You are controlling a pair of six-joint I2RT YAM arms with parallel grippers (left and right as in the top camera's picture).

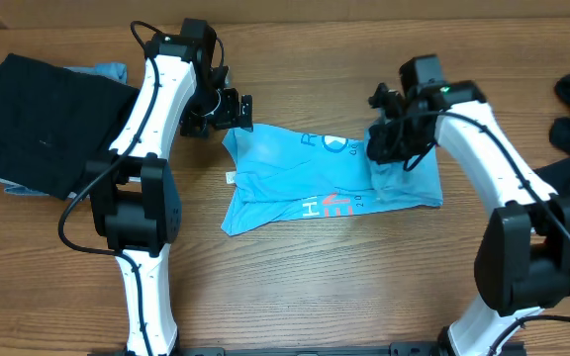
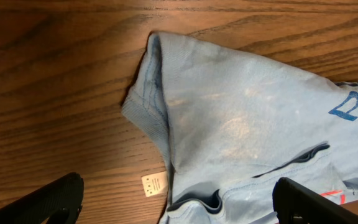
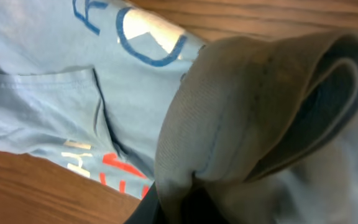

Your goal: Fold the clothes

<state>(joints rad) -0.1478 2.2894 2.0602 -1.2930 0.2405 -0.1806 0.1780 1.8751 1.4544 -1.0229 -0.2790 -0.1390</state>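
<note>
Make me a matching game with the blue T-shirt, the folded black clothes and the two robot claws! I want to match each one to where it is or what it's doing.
Things:
1. blue T-shirt
2. folded black garment
3. left gripper
4. right gripper

Matches:
A. wide open
B. on the left side of the table
C. pinching a fold of cloth
D. lying in the middle of the table

Pairs: 1-D, 2-B, 3-A, 4-C

Left claw [image 1: 241, 111] wide, right claw [image 1: 388, 150] pinched.
</note>
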